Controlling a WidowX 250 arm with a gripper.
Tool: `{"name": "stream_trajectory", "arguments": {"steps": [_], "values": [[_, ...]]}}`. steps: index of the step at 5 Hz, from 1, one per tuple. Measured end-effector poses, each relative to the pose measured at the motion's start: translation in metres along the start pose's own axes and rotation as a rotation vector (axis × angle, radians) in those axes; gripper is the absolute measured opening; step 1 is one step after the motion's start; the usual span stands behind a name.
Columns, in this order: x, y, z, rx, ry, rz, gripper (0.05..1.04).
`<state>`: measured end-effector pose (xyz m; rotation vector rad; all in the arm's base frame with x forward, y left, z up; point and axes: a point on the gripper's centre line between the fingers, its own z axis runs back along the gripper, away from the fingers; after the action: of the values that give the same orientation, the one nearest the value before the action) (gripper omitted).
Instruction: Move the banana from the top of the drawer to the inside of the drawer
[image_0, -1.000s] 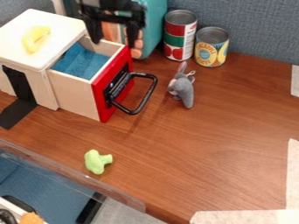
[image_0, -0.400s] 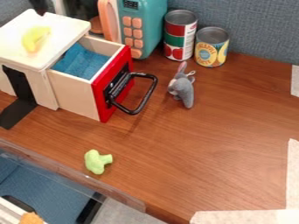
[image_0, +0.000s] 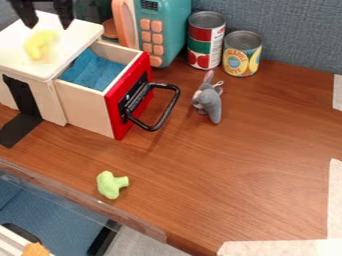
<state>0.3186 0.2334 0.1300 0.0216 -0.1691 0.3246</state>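
Print on two cans and a toy appliance, none of it clear enough to read.
Taking the view as a clock face, the yellow can at 1 o'clock has lettering across the blue patch on its label, too blurred to spell out. Between 12 and 1 o'clock, just beside it, the red and green can has a white panel down its right side, with print too fine to make out. Near 12 o'clock, high on the teal toy microwave, a dark display shows small pale marks like digits, their values unreadable.
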Motion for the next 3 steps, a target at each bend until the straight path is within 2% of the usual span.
{"name": "stream_trajectory", "arguments": {"steps": [1, 2, 3], "values": [[-0.011, 0.007, -0.026, -0.001, 0.103, 0.020, 1.000], [-0.007, 0.013, -0.020, 0.038, 0.099, 0.023, 1.001], [-0.007, 0.014, -0.032, 0.033, 0.110, 0.025, 0.952]]}}
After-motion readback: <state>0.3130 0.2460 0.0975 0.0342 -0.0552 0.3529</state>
